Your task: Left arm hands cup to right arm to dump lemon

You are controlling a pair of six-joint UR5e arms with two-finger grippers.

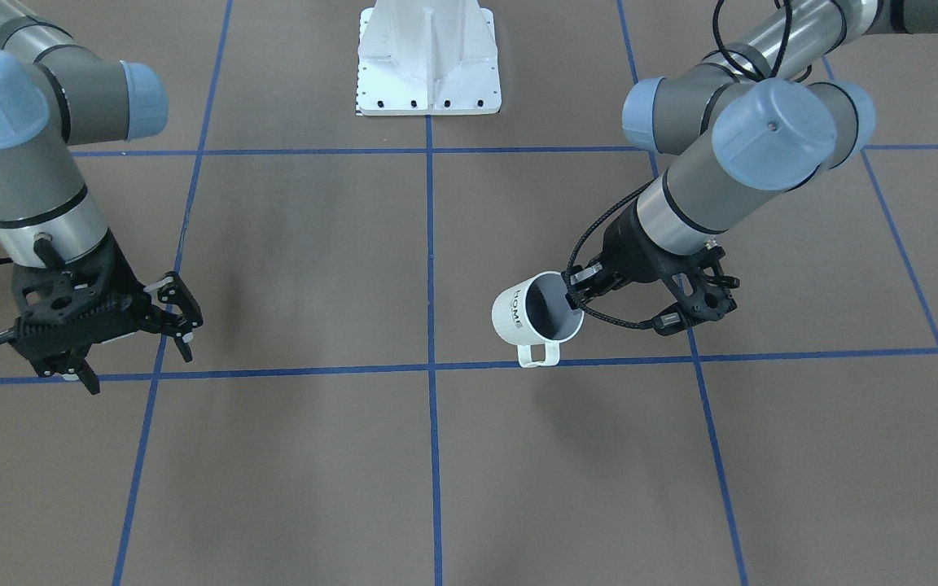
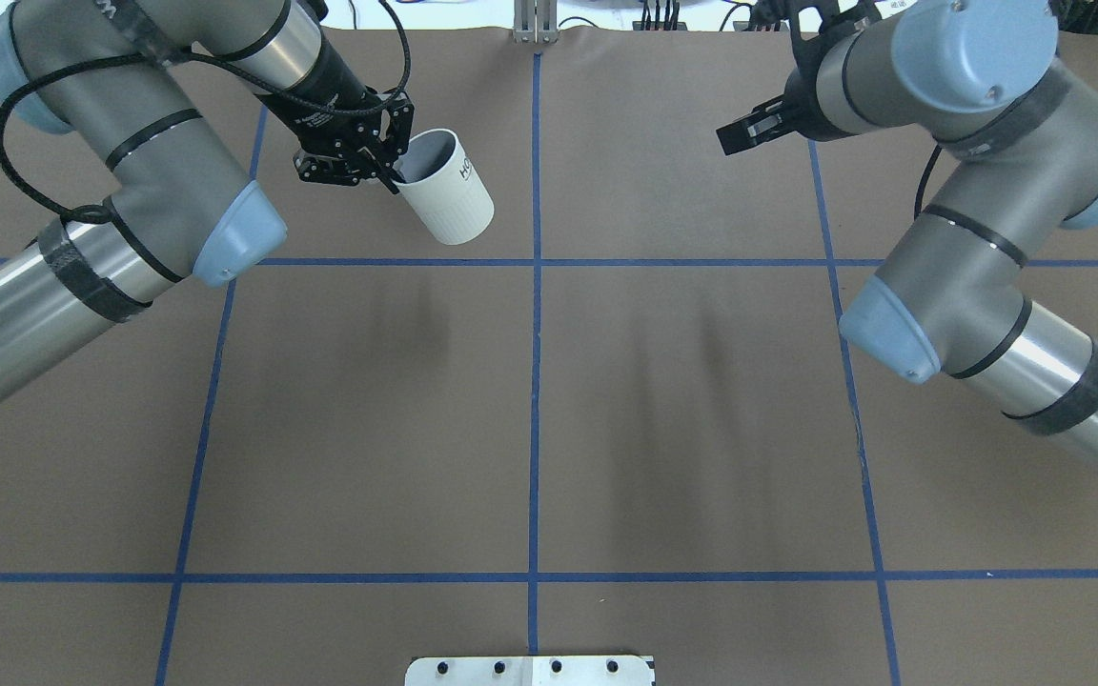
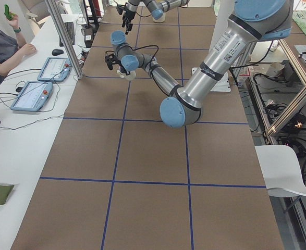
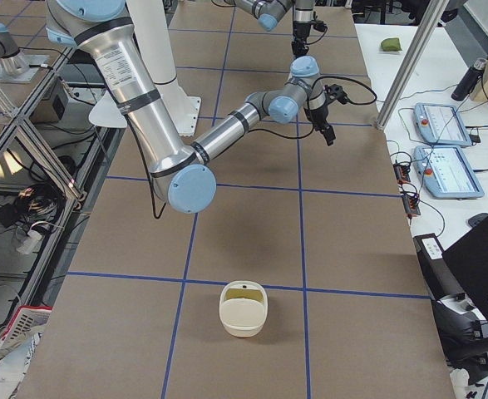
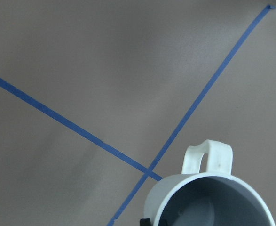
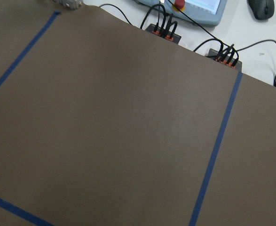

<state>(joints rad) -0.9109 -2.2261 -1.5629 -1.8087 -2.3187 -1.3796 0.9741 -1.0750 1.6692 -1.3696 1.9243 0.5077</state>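
I hold the cup tilted off the table, left gripper pinched on its rim, leaving its body free for the right gripper, fingers apart.

a cream tub sits on a blue tape line at the brown table's right end. two tablets lie on the white side bench near a seated person.

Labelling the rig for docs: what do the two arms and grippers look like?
The left arm and right arm match: grey and silver tubes, pale blue joint caps. The left gripper and right gripper are black, skeletal, hole-pierced, each with a black cable.
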